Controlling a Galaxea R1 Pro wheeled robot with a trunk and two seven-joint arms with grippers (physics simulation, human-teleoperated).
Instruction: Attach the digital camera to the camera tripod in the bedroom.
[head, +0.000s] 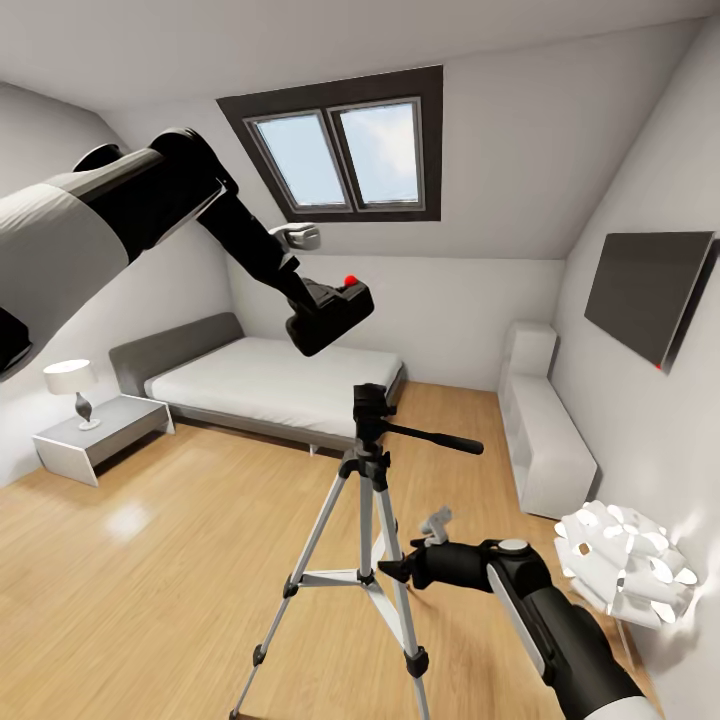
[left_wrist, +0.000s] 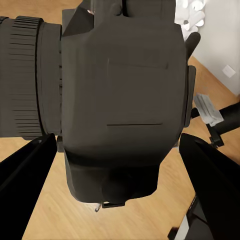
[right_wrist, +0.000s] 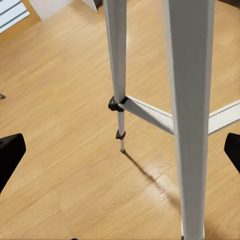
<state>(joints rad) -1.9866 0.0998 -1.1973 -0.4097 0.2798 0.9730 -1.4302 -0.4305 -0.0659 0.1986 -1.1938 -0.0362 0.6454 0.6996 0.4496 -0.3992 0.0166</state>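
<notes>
Fingers (left_wrist: 25, 175) of our left gripper (head: 312, 300) are clenched on the digital camera (head: 332, 312), dark tips showing at both sides of its body in the left wrist view. We hold it in the air above the camera tripod (head: 366, 500), a little to the bed's side of the tripod's black head and clearly apart from it, with the red button on top. No brand, label or writing can be read on the camera body, whose ribbed lens barrel sticks out to one side.

Our right gripper (head: 395, 568) sits low beside the tripod, next to its legs just above the cross braces. Its fingers (right_wrist: 9, 155) are spread wide, a silver leg standing between them in the right wrist view; we cannot tell if either tip touches it.

Around the tripod: it stands on the light wood floor (head: 150, 560), its pan handle pointing toward the white cabinet (head: 545, 440). Behind it lies the grey bed (head: 270, 385) with a white mattress, a bedside table (head: 95, 435) carrying a lamp (head: 72, 385) beyond that. Above the bed is the dark-framed skylight (head: 340, 150). A dark screen (head: 650, 290) hangs on the wall above the cabinet, and a white spiky ball lamp (head: 625, 560) stands near our right arm. We see no containers.
</notes>
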